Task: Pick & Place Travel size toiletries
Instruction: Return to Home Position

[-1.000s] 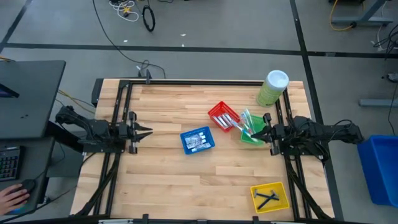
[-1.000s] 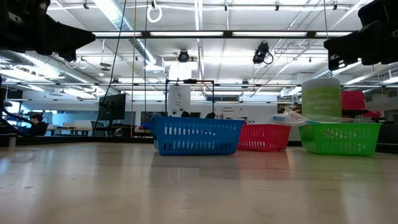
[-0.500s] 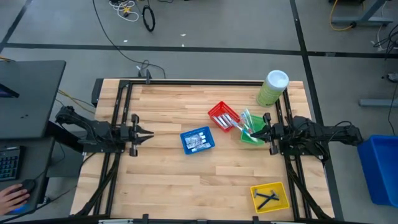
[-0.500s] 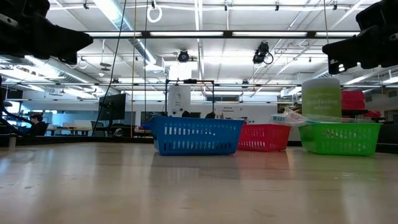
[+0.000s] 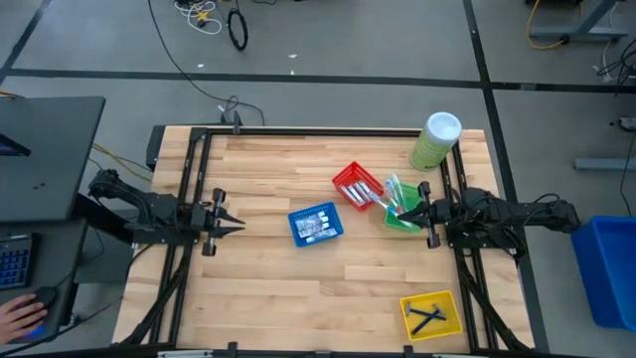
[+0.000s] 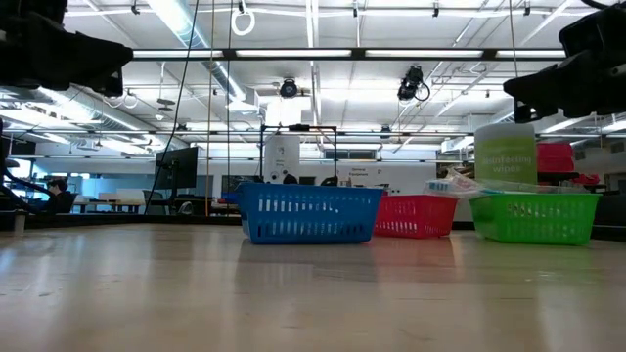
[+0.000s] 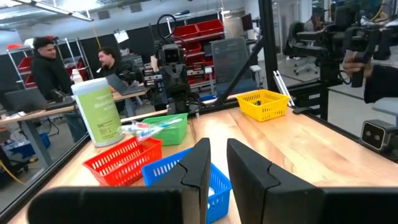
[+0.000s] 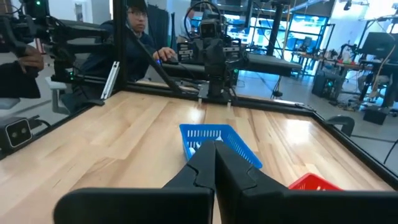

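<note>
Wooden tabletop (image 5: 268, 288) bears no loose item. The toothbrushes (image 5: 394, 191) lie slanted in the green basket (image 5: 396, 225), the pale tubes (image 5: 316, 225) in the red basket (image 5: 296, 231), and the razors (image 5: 427, 317) in the yellow basket (image 5: 407, 306). The right gripper (image 5: 409, 212), pressed together and empty, hovers just beside the toothbrushes. The left gripper (image 5: 235, 221), narrowly parted, waits well apart. Sorting looks finished.

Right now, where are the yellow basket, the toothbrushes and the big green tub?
yellow basket (image 5: 427, 296): high view, on its far rim.
toothbrushes (image 5: 395, 191): high view, on the middle of the bunch.
big green tub (image 5: 435, 140): high view, on its pale-green side.
</note>
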`<action>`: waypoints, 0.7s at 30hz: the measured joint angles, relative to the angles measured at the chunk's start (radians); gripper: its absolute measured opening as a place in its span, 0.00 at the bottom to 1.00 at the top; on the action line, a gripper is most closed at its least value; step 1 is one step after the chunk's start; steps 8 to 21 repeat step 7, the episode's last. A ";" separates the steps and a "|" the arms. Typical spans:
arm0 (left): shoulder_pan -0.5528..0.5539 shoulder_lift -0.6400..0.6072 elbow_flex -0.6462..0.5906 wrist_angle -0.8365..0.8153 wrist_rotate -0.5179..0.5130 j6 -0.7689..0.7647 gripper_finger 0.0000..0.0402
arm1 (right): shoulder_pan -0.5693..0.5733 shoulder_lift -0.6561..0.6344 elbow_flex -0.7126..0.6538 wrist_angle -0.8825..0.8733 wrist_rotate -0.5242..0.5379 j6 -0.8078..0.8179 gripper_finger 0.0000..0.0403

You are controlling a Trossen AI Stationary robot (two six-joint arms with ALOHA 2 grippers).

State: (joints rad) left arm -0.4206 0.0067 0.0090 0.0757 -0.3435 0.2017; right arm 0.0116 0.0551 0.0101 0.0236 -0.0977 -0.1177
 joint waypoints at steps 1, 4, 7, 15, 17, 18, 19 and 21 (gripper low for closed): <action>0.000 0.000 0.000 0.000 0.000 -0.004 0.15 | 0.000 0.000 0.000 0.000 0.000 0.000 0.02; 0.000 0.000 -0.001 0.000 -0.001 -0.026 0.15 | 0.000 0.000 0.000 0.000 0.000 -0.003 0.04; 0.000 0.000 -0.001 0.000 -0.002 -0.007 0.15 | 0.000 0.000 0.000 0.000 0.000 -0.003 0.04; 0.000 0.000 -0.001 0.000 -0.002 -0.007 0.15 | 0.000 0.000 0.000 0.000 0.000 -0.003 0.04; 0.000 0.000 -0.001 0.000 -0.002 -0.007 0.15 | 0.000 0.000 0.000 0.000 0.000 -0.003 0.04; 0.000 0.000 -0.001 0.000 -0.002 -0.007 0.15 | 0.000 0.000 0.000 0.000 0.000 -0.003 0.04; 0.000 0.000 -0.001 0.000 -0.002 -0.007 0.15 | 0.000 0.000 0.000 0.000 0.000 -0.003 0.04; 0.000 0.000 -0.001 0.000 -0.002 -0.007 0.15 | 0.000 0.000 0.000 0.000 0.000 -0.003 0.04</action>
